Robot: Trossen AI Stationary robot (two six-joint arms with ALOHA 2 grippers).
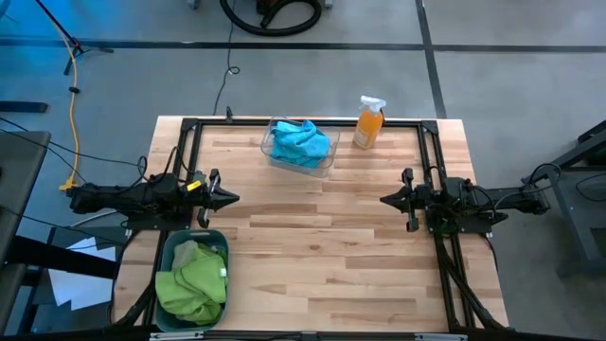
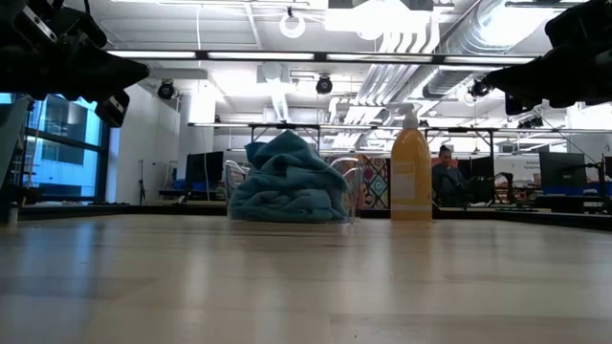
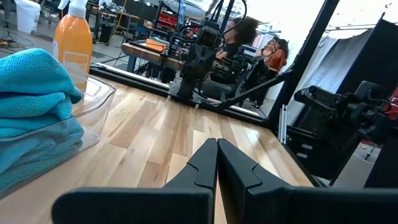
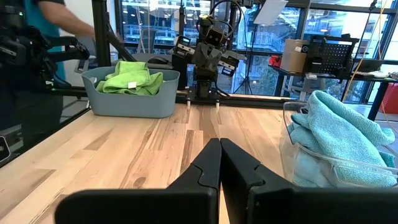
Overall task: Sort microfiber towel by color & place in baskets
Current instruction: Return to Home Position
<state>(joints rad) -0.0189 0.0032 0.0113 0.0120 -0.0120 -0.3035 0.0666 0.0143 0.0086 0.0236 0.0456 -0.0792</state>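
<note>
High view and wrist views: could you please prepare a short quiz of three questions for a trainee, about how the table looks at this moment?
1. True or false: the orange spray bottle stands inside the clear bin, on the blue towels.
2. What fills the teal-grey bin? A. blue towels B. green towels C. both colours
3. Fill in: the left gripper and the right gripper are both ___ and hold nothing.
Key: 1 false, it stands on the table beside that bin. 2 B. 3 shut.
</note>
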